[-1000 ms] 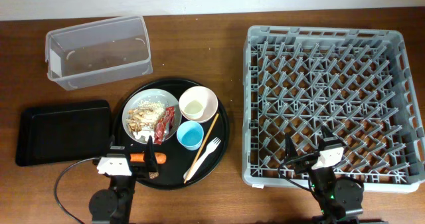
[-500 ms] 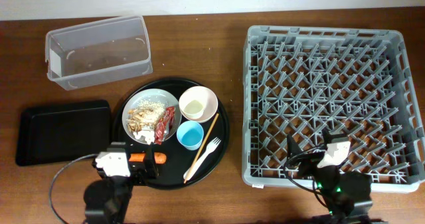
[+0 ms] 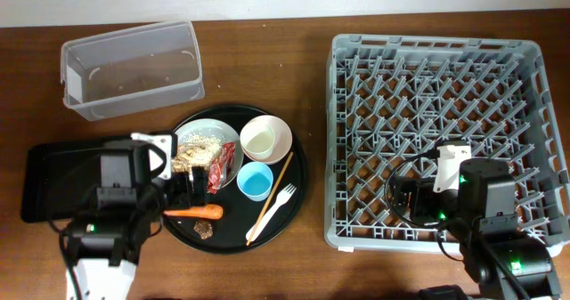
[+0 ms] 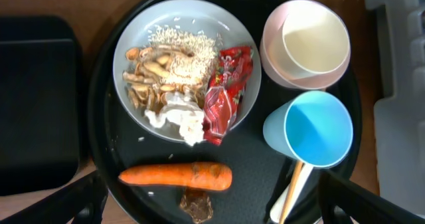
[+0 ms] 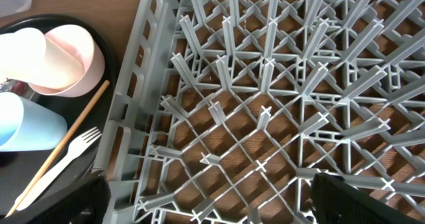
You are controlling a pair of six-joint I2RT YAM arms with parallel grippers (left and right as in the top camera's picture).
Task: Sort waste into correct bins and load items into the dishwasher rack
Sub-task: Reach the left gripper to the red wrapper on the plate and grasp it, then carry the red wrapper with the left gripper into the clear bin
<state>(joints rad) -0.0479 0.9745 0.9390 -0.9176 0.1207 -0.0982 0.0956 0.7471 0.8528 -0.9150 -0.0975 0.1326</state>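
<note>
Waste bins are noted at far left: a flat black rectangular tray with rounded corners [image 3: 44, 184], partly covered by the left arm, and a clear rectangular plastic tub [image 3: 132, 68] set farther back on the table. Both are seen without contents.

Just to the right, a large round black tray [image 3: 298, 171] is recorded. On it a pale grey round plate [image 4: 234, 26] carries beige crumbly food scraps [image 4: 163, 68], a crumpled white tissue [image 4: 179, 117] and a red snack wrapper [image 4: 226, 94]. A small orange carrot [image 4: 176, 176] lies on the round tray beside the plate, with a small brown scrap [image 4: 196, 205] next to it.

The left gripper [image 4: 212, 204] is held above this tray, fingers spread wide, nothing between them.

Further right on the same tray, a white cup [image 4: 315, 41] is seated in a pale pink bowl [image 4: 272, 51]; a small light-blue cup [image 4: 315, 127], a wooden chopstick [image 3: 272, 193] and a white plastic fork [image 3: 283, 198] are logged nearby.

A large square grey plastic dishwasher rack [image 3: 445, 131] with upright pegs occupies the right side, unloaded. The right gripper [image 5: 206, 204] is positioned over its near left part, fingers wide apart, carrying nothing.
</note>
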